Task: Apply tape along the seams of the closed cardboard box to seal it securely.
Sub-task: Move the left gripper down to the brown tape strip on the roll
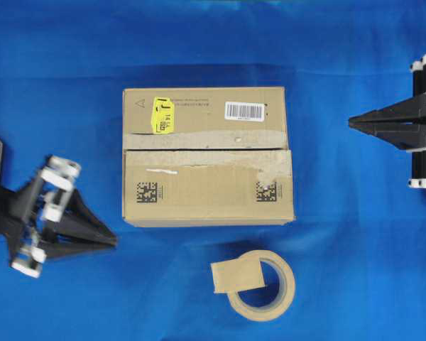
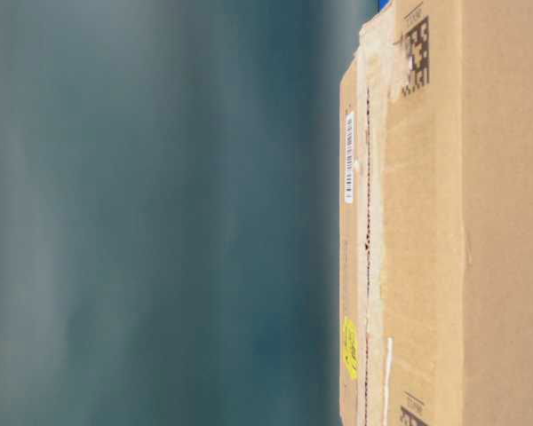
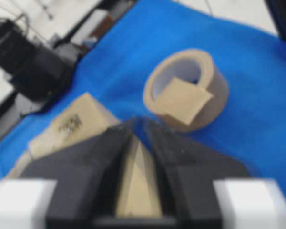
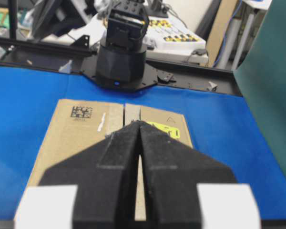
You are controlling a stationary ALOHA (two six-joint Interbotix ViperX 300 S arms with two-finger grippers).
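The cardboard box [image 1: 199, 192] [image 2: 480, 222] [image 4: 76, 138] lies closed mid-table, with a yellow sticker [image 1: 162, 115] and a barcode label [image 1: 244, 111] on top. Its seams [image 1: 206, 150] [image 2: 367, 266] [image 4: 124, 114] run lengthwise below a pale torn strip. The tape [image 1: 238, 275] [image 3: 186, 102], a tan square, rests on a beige tape roll [image 1: 277, 295] [image 3: 214, 81] in front of the box. My left gripper [image 1: 115, 241] [image 3: 139, 123] hovers left of the box's front corner [image 3: 66, 129], aimed at the roll, slightly open and empty. My right gripper [image 1: 351, 122] [image 4: 140, 125] is shut and empty, off the box's right side.
Blue cloth [image 1: 57, 85] covers the table all around the box. The left arm's black base [image 4: 124, 52] stands beyond the box's far end in the right wrist view. A green screen [image 4: 271, 95] rises at that view's right edge.
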